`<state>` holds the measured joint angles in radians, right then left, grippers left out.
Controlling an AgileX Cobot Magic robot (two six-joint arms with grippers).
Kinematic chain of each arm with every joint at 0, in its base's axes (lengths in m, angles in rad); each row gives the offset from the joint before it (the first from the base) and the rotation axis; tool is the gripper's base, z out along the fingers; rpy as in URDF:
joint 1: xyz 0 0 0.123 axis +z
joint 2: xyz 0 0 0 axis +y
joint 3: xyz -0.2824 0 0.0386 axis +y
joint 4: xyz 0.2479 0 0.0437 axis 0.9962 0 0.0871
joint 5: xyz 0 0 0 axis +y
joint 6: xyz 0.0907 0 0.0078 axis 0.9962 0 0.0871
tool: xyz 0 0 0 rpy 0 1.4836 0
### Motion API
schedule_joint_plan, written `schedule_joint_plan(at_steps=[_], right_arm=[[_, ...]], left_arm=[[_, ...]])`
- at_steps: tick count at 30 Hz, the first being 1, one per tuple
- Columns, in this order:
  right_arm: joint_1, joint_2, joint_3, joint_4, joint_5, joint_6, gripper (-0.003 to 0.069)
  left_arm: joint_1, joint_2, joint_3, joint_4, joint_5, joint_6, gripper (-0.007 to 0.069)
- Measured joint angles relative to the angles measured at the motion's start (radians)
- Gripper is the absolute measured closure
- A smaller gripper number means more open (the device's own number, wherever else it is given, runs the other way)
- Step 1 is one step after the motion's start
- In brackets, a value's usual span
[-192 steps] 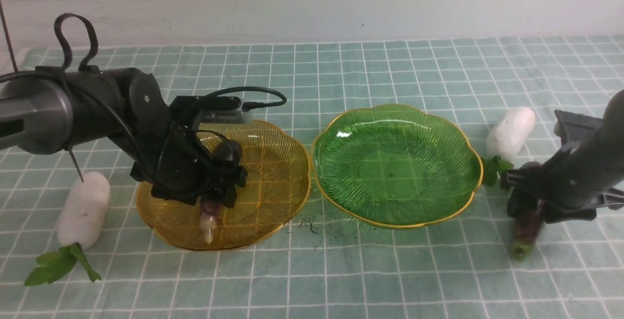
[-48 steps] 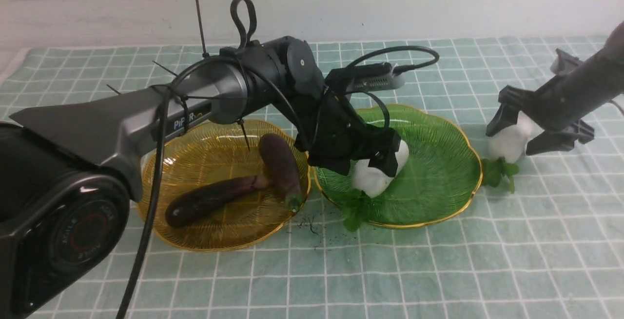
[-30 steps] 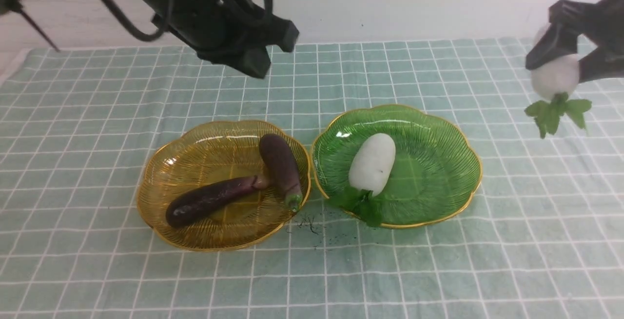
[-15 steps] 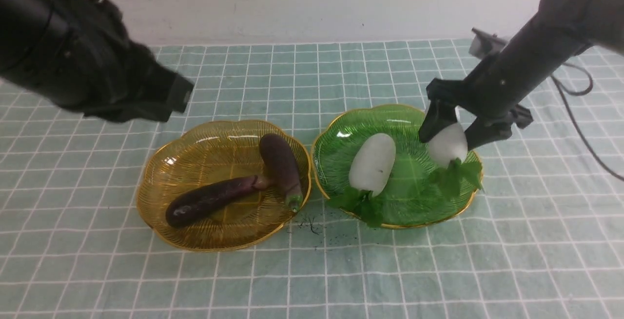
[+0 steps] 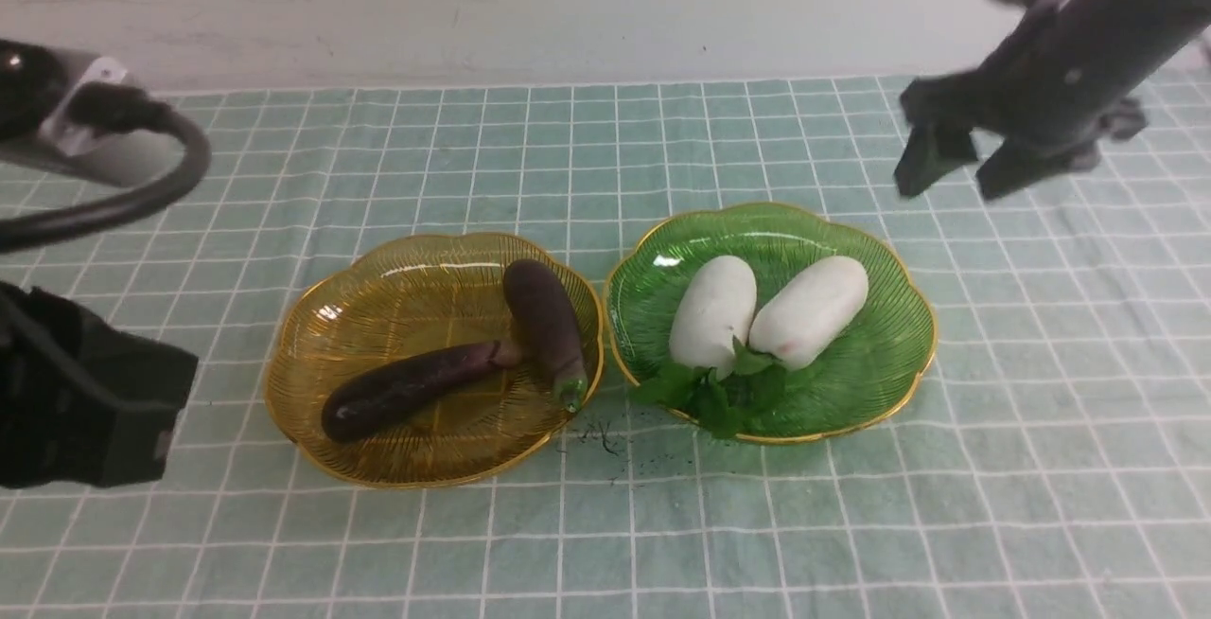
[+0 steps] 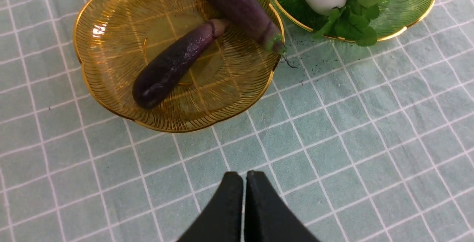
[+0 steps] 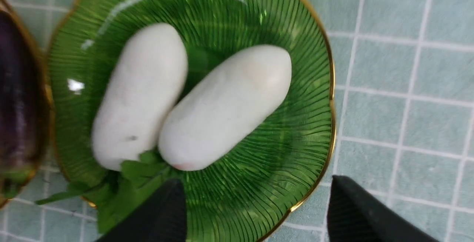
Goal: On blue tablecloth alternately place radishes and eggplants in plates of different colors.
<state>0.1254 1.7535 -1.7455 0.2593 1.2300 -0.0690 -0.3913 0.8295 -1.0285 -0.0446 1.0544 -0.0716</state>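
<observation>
Right plate (image 5: pixel 885 354) at 3 o'clock of left plate (image 5: pixel 317 321), both on tablecloth (image 5: pixel 851 524). Left: first eggplant (image 5: pixel 407 390) centre to 8 o'clock, touching second eggplant (image 5: pixel 544 316) at 3. Right: 9 o'clock radish (image 5: pixel 711 313) touching 3 o'clock radish (image 5: pixel 810 309), leaves at 6.

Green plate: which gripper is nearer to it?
Right. The right gripper hangs by the far right rim of the green plate, jaws open; the left gripper sits near-left, past the amber plate, jaws shut.

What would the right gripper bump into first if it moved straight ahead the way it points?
The right gripper would probably meet the green plate first, on bare ribs beside a radish; depth is unclear.
</observation>
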Motion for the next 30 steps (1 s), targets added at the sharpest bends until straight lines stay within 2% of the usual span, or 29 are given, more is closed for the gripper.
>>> schedule_joint_plan(at_steps=[3, 5, 6, 7, 8, 9, 11, 14, 19, 23, 30], right_arm=[[0.0, -0.189, 0.0, -0.011, 0.011, -0.007, 0.0411], [0.0, -0.27, 0.0, -0.012, 0.015, -0.007, 0.048], [0.0, -0.375, 0.0, -0.012, 0.021, -0.012, 0.0567], [0.0, -0.375, 0.0, -0.012, 0.022, -0.013, 0.0577], [0.0, -0.481, 0.013, -0.012, 0.024, -0.026, 0.0631], [0.0, -0.551, 0.032, -0.012, 0.025, -0.042, 0.065], [0.0, -0.657, 0.087, -0.012, 0.02, -0.067, 0.0662], [0.0, -0.959, 0.294, -0.012, -0.122, -0.103, 0.0672], [0.0, -1.454, 0.782, -0.011, -0.666, -0.107, 0.0673], [0.0, -1.654, 1.064, -0.012, -0.947, -0.107, 0.0673], [0.0, -1.771, 1.276, -0.012, -1.161, -0.107, 0.0673]], left_arm=[[0.0, -0.049, 0.057, 0.001, -0.052, -0.027, 0.0632], [0.0, -0.062, 0.076, 0.001, -0.075, -0.032, 0.0632], [0.0, -0.075, 0.102, 0.001, -0.108, -0.034, 0.0632], [0.0, -0.076, 0.109, 0.001, -0.113, -0.036, 0.0632], [0.0, -0.079, 0.129, 0.001, -0.138, -0.041, 0.0632], [0.0, -0.081, 0.148, 0.001, -0.166, -0.041, 0.0632], [0.0, -0.081, 0.168, 0.001, -0.201, -0.041, 0.0632], [0.0, -0.079, 0.202, 0.001, -0.298, -0.042, 0.0632], [0.0, -0.079, 0.207, 0.0, -0.394, -0.042, 0.0632], [0.0, -0.079, 0.208, -0.002, -0.436, -0.042, 0.0632], [0.0, -0.086, 0.209, -0.016, -0.441, -0.039, 0.0632]])
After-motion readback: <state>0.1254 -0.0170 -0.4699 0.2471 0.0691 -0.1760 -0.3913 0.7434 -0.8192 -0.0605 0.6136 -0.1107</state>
